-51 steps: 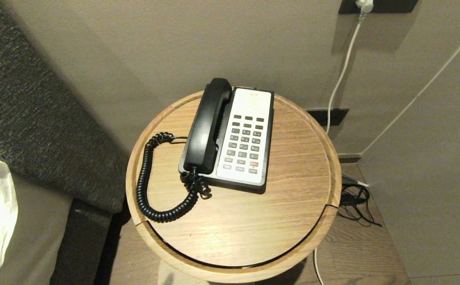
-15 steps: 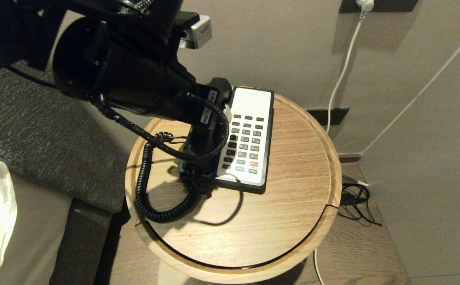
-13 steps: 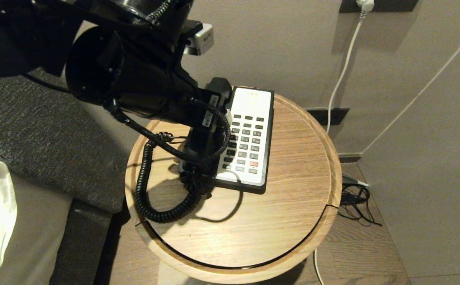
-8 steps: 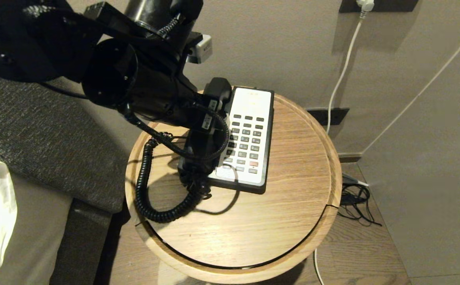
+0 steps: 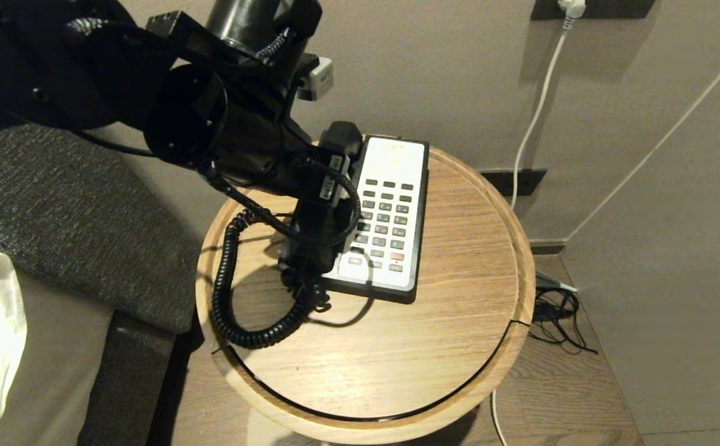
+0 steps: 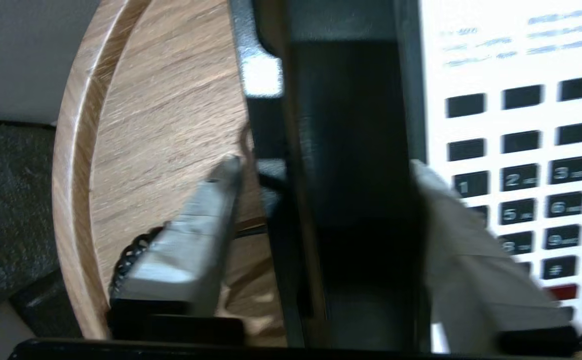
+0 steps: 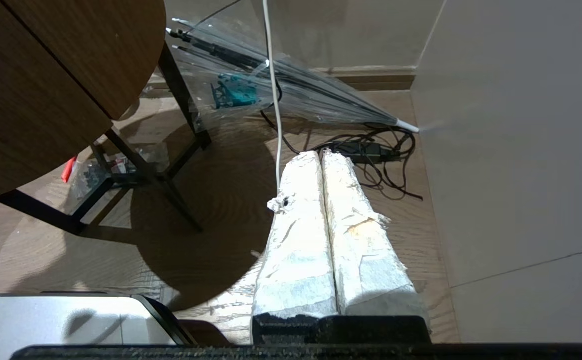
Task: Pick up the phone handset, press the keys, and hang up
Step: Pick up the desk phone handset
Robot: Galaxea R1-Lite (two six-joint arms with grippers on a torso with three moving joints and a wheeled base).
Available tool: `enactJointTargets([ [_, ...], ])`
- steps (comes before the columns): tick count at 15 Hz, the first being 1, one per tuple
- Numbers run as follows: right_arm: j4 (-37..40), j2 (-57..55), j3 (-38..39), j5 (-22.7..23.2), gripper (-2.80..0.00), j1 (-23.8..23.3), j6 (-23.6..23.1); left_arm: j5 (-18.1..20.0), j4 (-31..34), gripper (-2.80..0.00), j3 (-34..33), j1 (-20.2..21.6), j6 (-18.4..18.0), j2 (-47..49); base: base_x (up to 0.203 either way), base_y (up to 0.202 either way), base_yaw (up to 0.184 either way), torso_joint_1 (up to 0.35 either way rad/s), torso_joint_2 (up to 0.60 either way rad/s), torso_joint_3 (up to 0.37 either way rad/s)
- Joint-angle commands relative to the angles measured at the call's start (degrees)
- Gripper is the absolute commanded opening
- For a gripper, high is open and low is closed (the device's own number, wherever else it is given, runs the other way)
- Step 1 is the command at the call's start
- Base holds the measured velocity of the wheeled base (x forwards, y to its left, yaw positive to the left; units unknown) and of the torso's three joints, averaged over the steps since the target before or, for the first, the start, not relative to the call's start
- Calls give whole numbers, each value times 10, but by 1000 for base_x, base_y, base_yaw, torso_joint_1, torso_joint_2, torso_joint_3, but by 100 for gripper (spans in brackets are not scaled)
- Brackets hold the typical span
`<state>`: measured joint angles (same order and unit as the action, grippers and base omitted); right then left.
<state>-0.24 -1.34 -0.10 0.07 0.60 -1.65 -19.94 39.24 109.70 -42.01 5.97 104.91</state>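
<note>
Handset [image 6: 351, 165] cradled along the 9 o'clock side of the phone base [image 5: 390, 210] on the round wooden table [image 5: 459, 322], long axis 12 to 6. Left gripper [image 6: 321, 170] straddling its middle, one finger [image 6: 205, 220] outboard, the other against the keypad side, partly spread, not yet pinching. Right gripper [image 7: 323, 160] pressed shut, empty, parked low over the floor. Keypad digits 1, 2, 3, 5, 6, 9 legible; header print too blurred to make out.

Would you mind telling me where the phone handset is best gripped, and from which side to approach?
Grip the phone handset at its narrow middle bar, coming from above. It lies flat in the cradle of the phone base, so only its two long sides are free between the bulkier rounded ends. The left end effector already straddles that section, one finger on the table side, the other on the keypad side, with a gap showing on the table side.
</note>
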Motion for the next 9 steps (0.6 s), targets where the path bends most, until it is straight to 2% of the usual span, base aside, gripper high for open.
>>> enactJointTargets([
  [1,0,0,0,0,-280,0,-1,-1,1,-280,2,0,1,0,0,0,0,0,0,0],
  [9,0,0,0,0,-280,0,0,0,1,-280,2,-5,18,-10,0,0,0,0,0,0],
])
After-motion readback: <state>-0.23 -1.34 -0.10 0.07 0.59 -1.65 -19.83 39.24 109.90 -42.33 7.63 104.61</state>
